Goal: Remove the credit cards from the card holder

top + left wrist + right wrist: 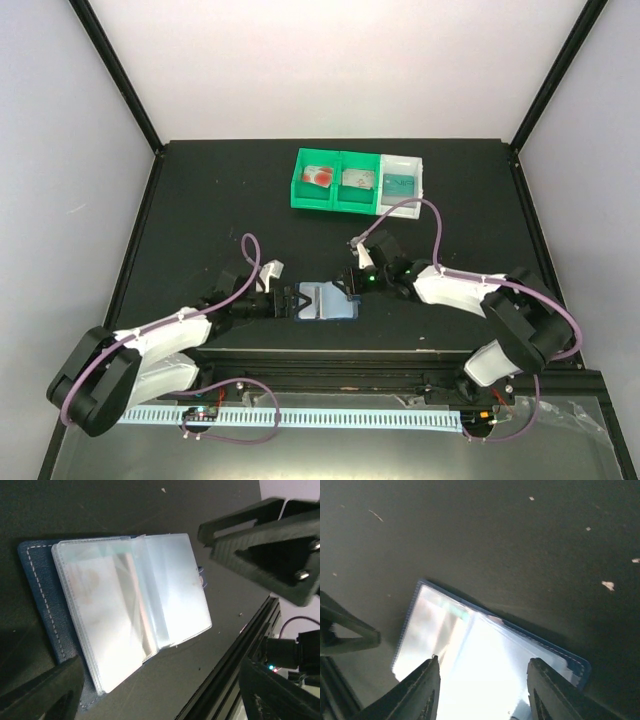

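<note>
Your left hand and right hand are flanking the holder, both open; a low pinch is risking dragging it.

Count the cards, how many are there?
3: red-circled card in green tray's left bin, greyish card in its right bin, teal card in the white tray. The holder may hide more.

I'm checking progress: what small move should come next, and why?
Probably close the left gripper on the edge of the card holder to steady it: it lies open, gripped by neither, the right gripper open above its pockets. Three credit cards sit in the trays; whether the pockets hold another, I cannot tell.
</note>
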Tool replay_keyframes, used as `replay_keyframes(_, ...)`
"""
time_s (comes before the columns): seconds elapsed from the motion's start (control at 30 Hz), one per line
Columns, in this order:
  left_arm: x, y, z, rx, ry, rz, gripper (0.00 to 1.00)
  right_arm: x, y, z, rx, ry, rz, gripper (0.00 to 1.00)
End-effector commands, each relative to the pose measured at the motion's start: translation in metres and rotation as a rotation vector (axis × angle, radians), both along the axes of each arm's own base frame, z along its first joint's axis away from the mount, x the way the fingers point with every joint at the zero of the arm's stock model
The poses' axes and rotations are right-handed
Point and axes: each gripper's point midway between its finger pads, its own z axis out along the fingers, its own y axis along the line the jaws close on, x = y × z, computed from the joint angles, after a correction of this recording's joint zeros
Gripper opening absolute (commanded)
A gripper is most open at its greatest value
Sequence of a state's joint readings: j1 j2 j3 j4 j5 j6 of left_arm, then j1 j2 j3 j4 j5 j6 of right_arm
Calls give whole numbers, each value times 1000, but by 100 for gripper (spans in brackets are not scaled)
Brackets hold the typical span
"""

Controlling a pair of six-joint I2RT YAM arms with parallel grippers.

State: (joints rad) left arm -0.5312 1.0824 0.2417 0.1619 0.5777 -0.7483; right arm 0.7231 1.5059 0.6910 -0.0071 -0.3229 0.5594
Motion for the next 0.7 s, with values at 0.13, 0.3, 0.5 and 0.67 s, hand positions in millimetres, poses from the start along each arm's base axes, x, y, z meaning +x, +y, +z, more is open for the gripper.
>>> replay_keyframes(0.13,13,-11,21,-54,-69,-24,72,-8,-13,-28,-63,38,-26,43)
replay_keyframes(0.3,12,-2,9,8,-35,9,72,-16,-10,-40,-39,82,-10,42)
replay_keyframes(0.5,14,12,5,63,-31,65,70,-28,4,-36,22,105,27,41)
replay_keyframes(0.67,13,14,2,60,-8,67,66,-35,13,-32,43,101,60,41)
